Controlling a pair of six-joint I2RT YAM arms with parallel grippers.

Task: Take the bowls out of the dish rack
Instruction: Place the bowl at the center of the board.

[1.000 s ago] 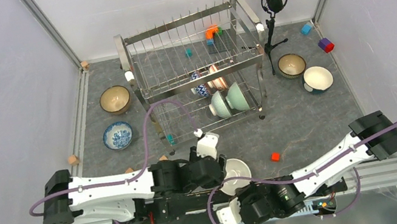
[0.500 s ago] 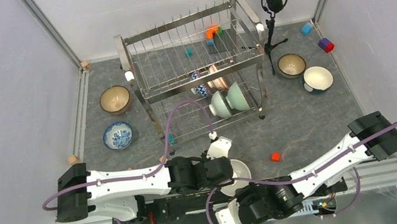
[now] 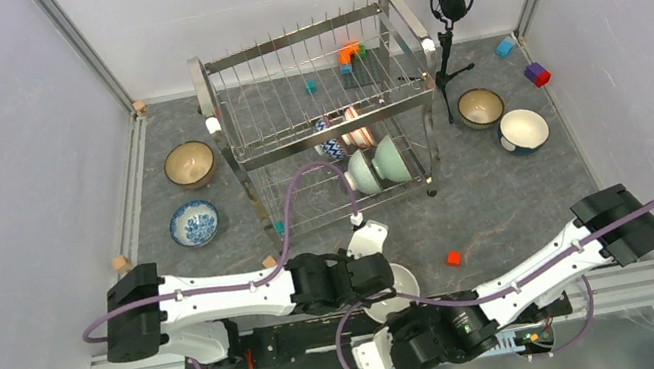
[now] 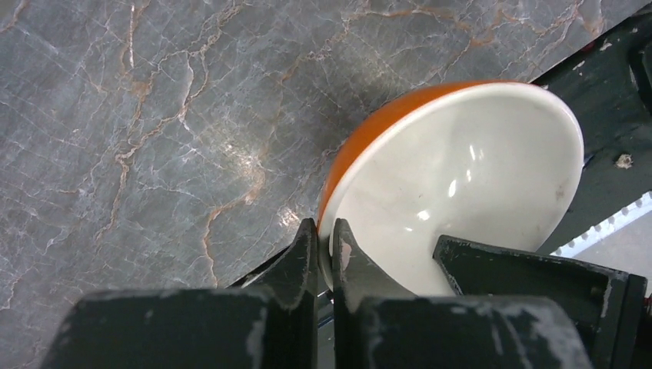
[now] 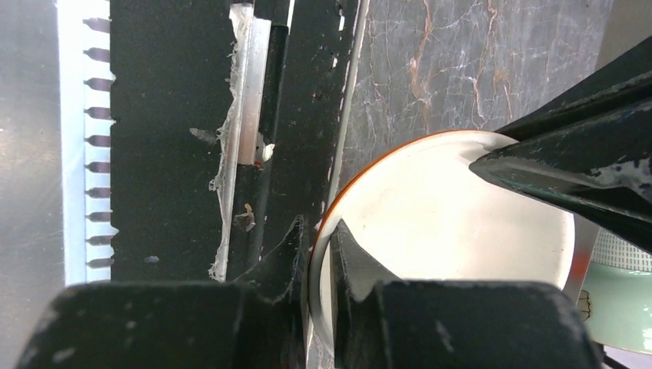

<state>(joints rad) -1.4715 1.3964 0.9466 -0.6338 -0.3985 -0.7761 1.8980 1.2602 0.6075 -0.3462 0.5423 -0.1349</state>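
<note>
The top view looks steeply down from above and behind the arms, far enough back to take in the whole grey marbled table [image 3: 509, 203] and the dish rack [image 3: 321, 114] at its far side. The left wrist view looks past the left hand [image 4: 323, 237] onto the table at very close range. The right wrist view looks past the right hand [image 5: 319, 238], equally close. All three views share the orange bowl [image 4: 461, 169] at the table's near edge.

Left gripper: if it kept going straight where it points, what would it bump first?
The orange bowl: the left gripper is pinching its rim. Past that, probably the grey table, though depth is unclear.
</note>
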